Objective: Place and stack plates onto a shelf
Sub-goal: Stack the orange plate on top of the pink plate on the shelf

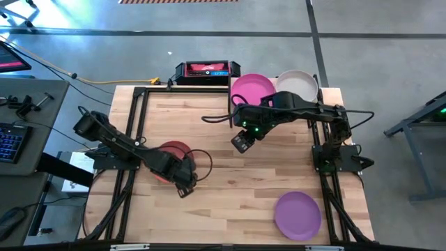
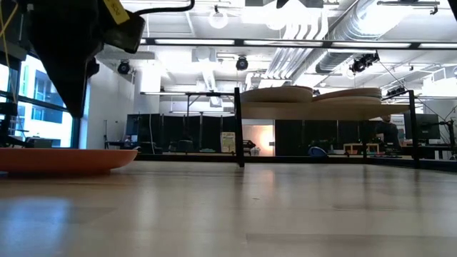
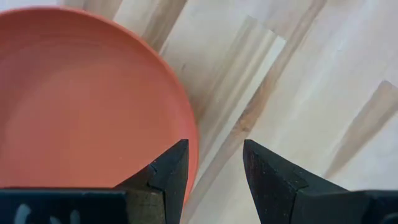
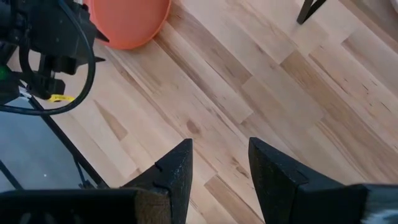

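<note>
An orange-red plate (image 1: 174, 149) lies flat on the tabletop at the left centre, also seen in the low view (image 2: 68, 158). My left gripper (image 3: 214, 168) hangs open just above its near-right rim (image 3: 189, 140), one finger over the plate's inside and one beyond its edge, pointing down and clear of it. The shelf (image 2: 314, 111) stands at the far right with a magenta plate (image 1: 252, 89) and an off-white plate (image 1: 298, 84) side by side on it. A purple plate (image 1: 298, 215) lies near the front right. My right gripper (image 1: 242, 143) hangs open high over the table's middle.
A black and red box (image 1: 205, 70) sits beyond the table's far edge. Black frame rails (image 1: 132, 125) run along the table's left and right sides. Bare wood (image 1: 237, 188) lies between the orange-red and purple plates. A black shelf post (image 4: 311, 9) shows in the right wrist view.
</note>
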